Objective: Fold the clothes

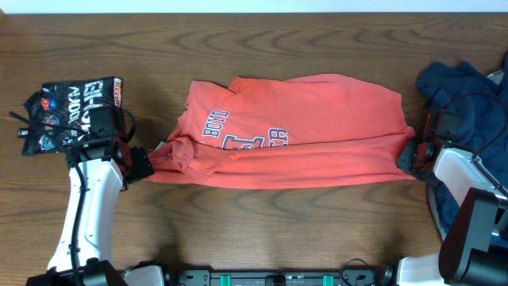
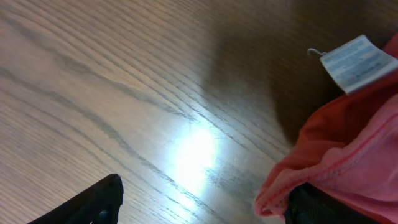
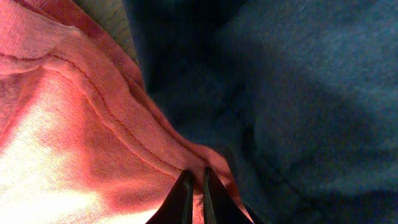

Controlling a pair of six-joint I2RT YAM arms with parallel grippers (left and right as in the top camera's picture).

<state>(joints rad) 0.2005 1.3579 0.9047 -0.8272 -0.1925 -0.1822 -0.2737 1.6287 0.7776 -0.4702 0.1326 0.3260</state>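
The orange-red cotton T-shirt is pinched by the right fingers while the left fingers are spread wide.

The shirt carries a navy-and-white block-letter print that lies sideways in the overhead view and is partly folded under, so only scraps show: something like "BOY" near the collar, a large letter below it, and "ER" at the end of a word. The black bag at the table's left bears big white lettering and small coloured badges, all too skewed and small to read. A white tag on the shirt has fine lines of print, blurred past reading.
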